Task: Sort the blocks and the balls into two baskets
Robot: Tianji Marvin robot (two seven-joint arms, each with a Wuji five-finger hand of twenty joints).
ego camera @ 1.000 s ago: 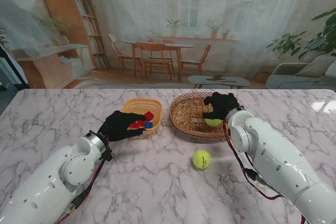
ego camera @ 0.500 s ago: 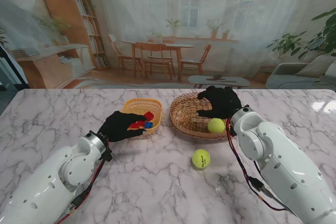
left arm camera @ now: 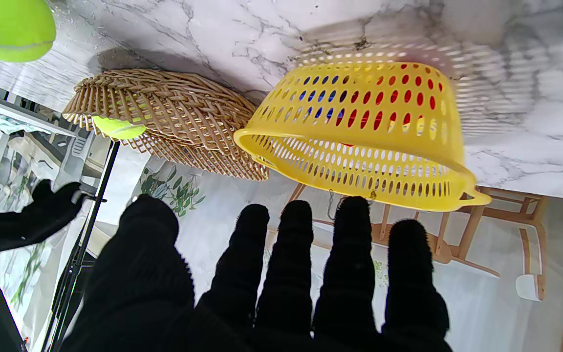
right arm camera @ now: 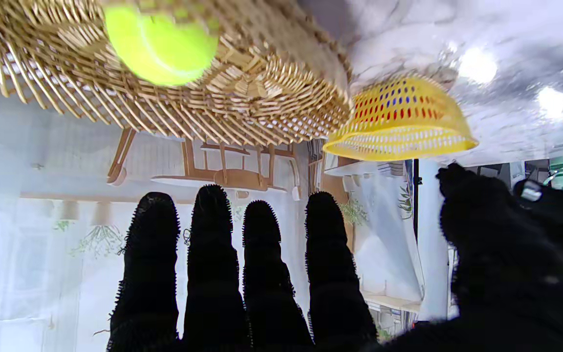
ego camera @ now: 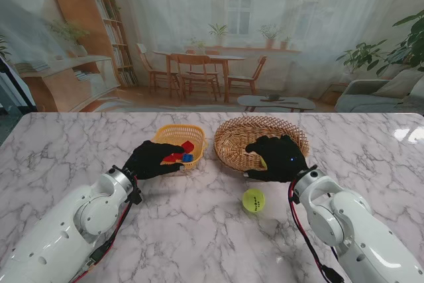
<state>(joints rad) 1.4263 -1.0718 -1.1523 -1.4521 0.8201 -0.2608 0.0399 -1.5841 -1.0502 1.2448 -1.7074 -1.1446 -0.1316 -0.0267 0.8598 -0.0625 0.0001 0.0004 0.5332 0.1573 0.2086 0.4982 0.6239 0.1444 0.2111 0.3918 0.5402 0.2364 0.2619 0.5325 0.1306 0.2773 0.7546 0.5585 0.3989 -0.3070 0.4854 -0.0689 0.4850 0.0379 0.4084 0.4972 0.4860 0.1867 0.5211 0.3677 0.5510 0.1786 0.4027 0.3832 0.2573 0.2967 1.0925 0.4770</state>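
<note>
1. Right hand (ego camera: 278, 158), gloved in black, hangs over the near rim of the round woven wicker basket (ego camera: 240, 138); in its wrist view the four fingers (right arm camera: 261, 274) are straight and apart, the thumb off to one side, and nothing lies in the palm.
2. Left hand (ego camera: 154, 158), also in a black glove, sits at the near-left edge of the yellow perforated plastic basket (ego camera: 167, 133), just left of the wicker basket. My left wrist view shows its fingers (left arm camera: 297, 264) spread and holding nothing.
3. Inside the wicker basket I see one yellow-green tennis ball (right arm camera: 160, 43), clear in the right wrist view; from the stand camera my right hand covers nearly all of it.
4. A second yellow-green tennis ball (ego camera: 254, 200) rests on the white marble tabletop (ego camera: 199, 230), nearer to me than the wicker basket and just left of my right wrist, apart from the hand.
5. In the yellow basket lie red blocks (ego camera: 187, 147) and a blue block (ego camera: 188, 158), next to my left fingertips; I cannot tell whether the fingers touch them.
6. Through the holes of the yellow basket's wall, the left wrist view shows red and blue patches, matching those blocks.
7. Both baskets stand upright on the tabletop, side by side, close but with a small gap between their rims.
</note>
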